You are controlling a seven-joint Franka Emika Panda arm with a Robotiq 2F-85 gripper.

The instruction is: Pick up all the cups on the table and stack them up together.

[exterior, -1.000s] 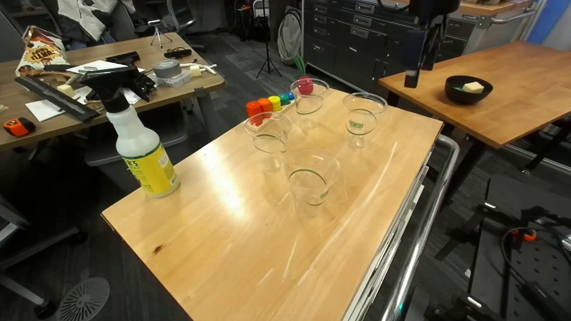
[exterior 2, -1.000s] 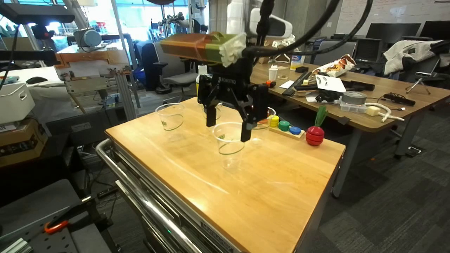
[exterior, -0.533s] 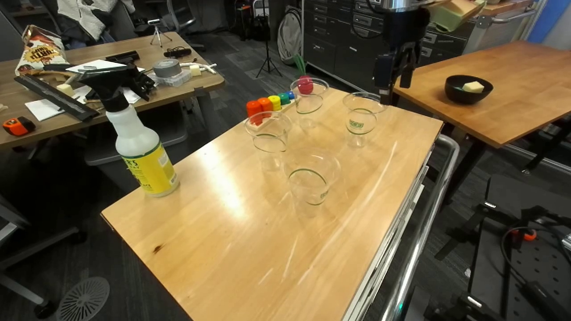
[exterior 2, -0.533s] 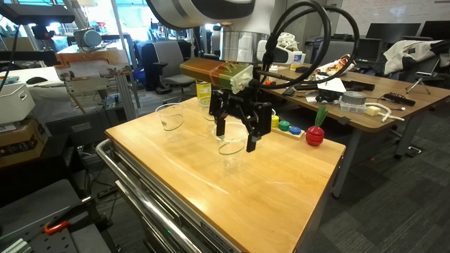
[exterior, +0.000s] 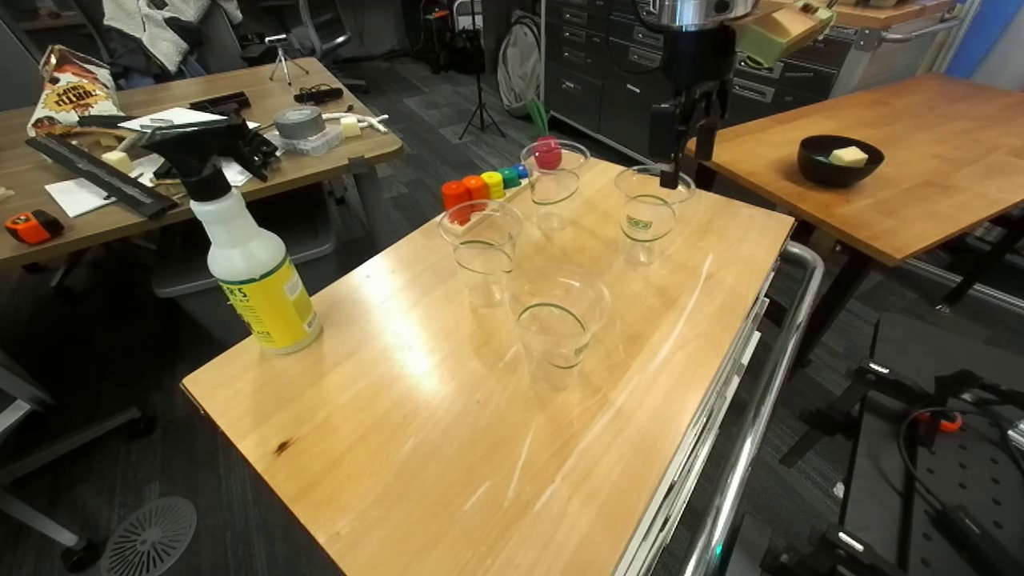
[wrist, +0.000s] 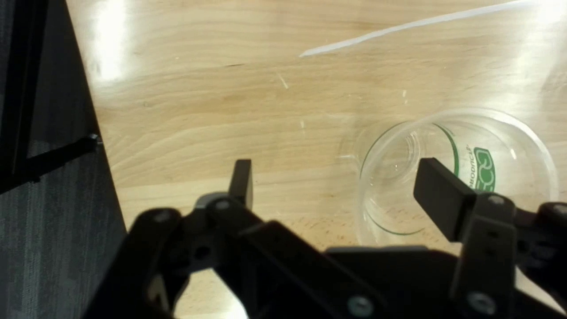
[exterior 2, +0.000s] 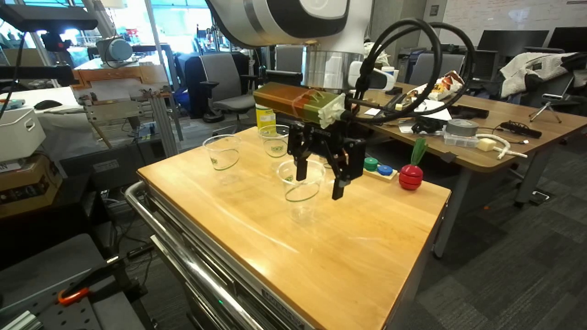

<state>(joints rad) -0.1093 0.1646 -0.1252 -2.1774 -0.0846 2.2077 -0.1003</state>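
Several clear plastic cups stand upright and apart on the light wood table (exterior: 448, 448). In an exterior view they are a near cup (exterior: 552, 308), a left cup (exterior: 484, 244), a back cup (exterior: 552, 200) and a right cup (exterior: 640, 228). My gripper (exterior 2: 319, 183) is open and empty, pointing down, just above and beside the right cup, which also shows in an exterior view (exterior 2: 300, 199). In the wrist view this cup (wrist: 485, 170) lies under the right finger (wrist: 443, 199), off to the right of the gap. One cup is mostly hidden behind my gripper in an exterior view.
A yellow-and-white spray bottle (exterior: 268, 292) stands at the table's edge. Coloured blocks on a wooden base (exterior: 480, 188) and a red radish toy (exterior 2: 410, 176) sit along the back edge. A metal rail (exterior: 768, 448) runs along the table's side.
My gripper has come down toward the right cup, drifting left in one exterior view and right in the other. It stays open. The cups have not moved.
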